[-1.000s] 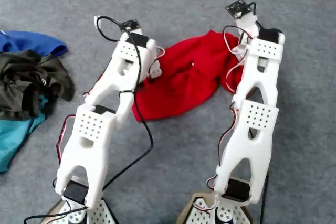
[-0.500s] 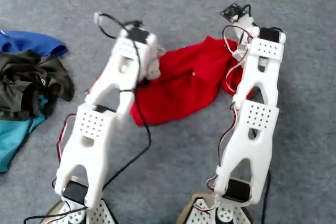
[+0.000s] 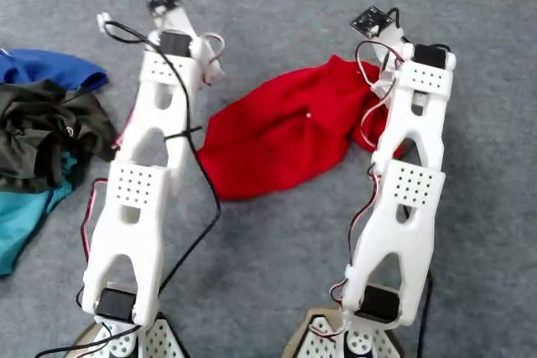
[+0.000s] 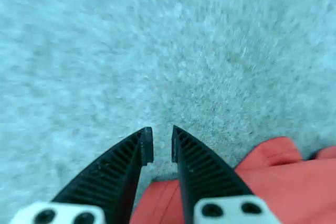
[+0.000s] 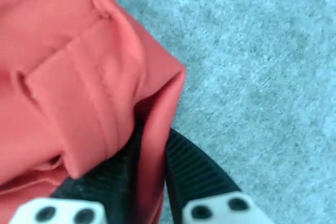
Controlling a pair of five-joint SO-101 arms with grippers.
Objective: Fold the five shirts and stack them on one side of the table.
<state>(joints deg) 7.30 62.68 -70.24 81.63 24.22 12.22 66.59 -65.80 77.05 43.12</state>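
Observation:
A red shirt (image 3: 277,136) lies crumpled in the middle of the grey table (image 3: 277,232), between the two arms. My right gripper (image 3: 379,81) is at the shirt's far right corner, shut on a fold of the red shirt (image 5: 79,77); the cloth runs between the right gripper's (image 5: 152,136) black fingers. My left gripper (image 3: 208,60) hovers just beyond the shirt's far left edge. In the left wrist view the left gripper (image 4: 160,144) is open by a narrow gap over bare carpet, nothing in it, with the shirt's edge (image 4: 283,182) beside and under it.
A pile of loose shirts lies at the left edge: a blue shirt (image 3: 50,66), a dark olive shirt (image 3: 50,127) and a teal shirt (image 3: 25,215). Both arm bases stand at the near edge. Grey cloth stretches bare along the far side and the right.
The left arm has swung left and farther out, coming off the red shirt. The shirt's left part now lies spread farther left. The right arm has barely moved.

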